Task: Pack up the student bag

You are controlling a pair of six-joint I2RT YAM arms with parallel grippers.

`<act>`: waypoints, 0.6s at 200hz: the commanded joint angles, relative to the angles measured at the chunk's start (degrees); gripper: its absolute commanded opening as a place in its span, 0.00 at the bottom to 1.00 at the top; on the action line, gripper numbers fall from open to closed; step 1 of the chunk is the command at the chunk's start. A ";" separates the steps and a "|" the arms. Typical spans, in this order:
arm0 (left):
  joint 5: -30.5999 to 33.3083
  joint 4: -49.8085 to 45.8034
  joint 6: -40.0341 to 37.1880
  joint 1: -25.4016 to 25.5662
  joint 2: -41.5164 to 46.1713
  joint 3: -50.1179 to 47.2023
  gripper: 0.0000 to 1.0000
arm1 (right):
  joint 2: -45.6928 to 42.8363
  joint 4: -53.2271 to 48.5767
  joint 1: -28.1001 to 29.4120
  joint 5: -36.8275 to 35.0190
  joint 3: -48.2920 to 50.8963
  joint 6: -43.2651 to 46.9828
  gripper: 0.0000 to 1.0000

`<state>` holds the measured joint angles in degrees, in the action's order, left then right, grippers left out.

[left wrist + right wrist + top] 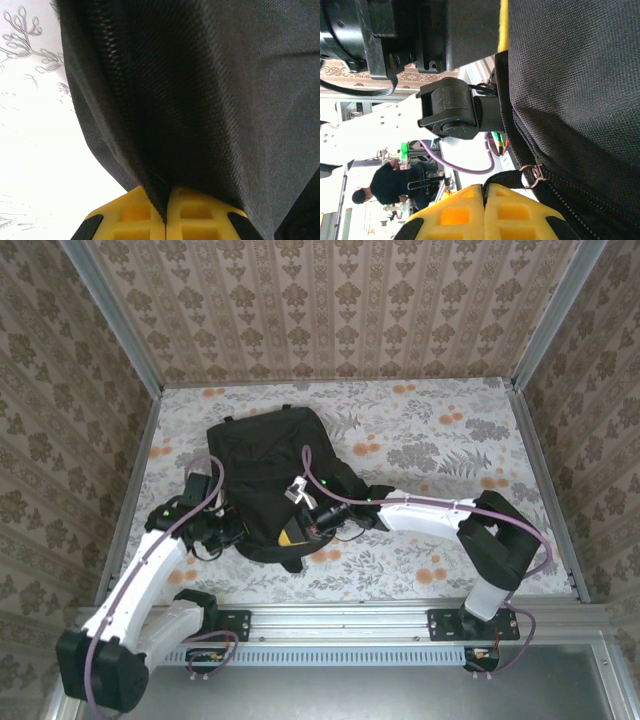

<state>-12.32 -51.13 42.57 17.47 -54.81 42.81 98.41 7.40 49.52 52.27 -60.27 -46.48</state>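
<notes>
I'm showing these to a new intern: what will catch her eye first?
The big black student bag lies on the left half of the flowered table, both arms at its near edge. The left gripper has its yellow jaws shut on fabric beside the zip; the right gripper seems to pinch a black loop by the zip's metal ring.

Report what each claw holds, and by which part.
Left claw: student bag, pinched on fabric along its zipper seam. Right claw: the bag's black pull tab by the zipper ring, it seems.

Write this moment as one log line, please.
left tool shut on student bag | right tool shut on zipper pull | bag lies on table
</notes>
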 commanded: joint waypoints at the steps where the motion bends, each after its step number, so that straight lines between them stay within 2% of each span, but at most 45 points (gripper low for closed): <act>1: 8.87 3.17 -6.47 2.14 -5.18 6.38 0.00 | 2.37 1.70 0.51 -0.28 -3.95 -1.66 0.00; 18: 14.93 3.56 -9.49 5.56 -9.51 11.27 0.00 | 4.48 3.45 0.54 -1.22 -5.25 -2.95 0.00; 27: 16.00 3.62 -10.21 6.38 -12.46 13.73 0.01 | 5.73 4.11 0.51 -1.81 -6.17 -3.57 0.00; 44: 16.73 3.78 -10.35 5.55 -17.47 17.24 0.07 | 8.23 5.98 0.54 -3.20 -7.97 -5.20 0.00; 64: 22.93 4.43 -9.98 2.71 -19.31 18.63 0.14 | 11.62 6.66 0.41 -4.37 -11.88 -6.46 0.00; 80: 19.58 4.24 -8.19 -1.25 -17.51 17.97 0.26 | 14.02 7.26 0.10 -6.06 -15.09 -7.97 0.00; 95: 16.43 3.45 -6.88 -2.44 -14.22 16.96 0.39 | 15.60 8.87 -0.23 -7.05 -16.89 -9.87 0.00; 120: 10.82 0.63 -3.20 -2.95 -9.01 14.90 0.43 | 17.07 12.00 -0.64 -6.57 -18.00 -12.17 0.00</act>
<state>3.70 -48.42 35.83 14.87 -68.99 58.59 113.91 14.52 49.32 46.57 -75.68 -55.00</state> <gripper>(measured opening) 0.423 0.059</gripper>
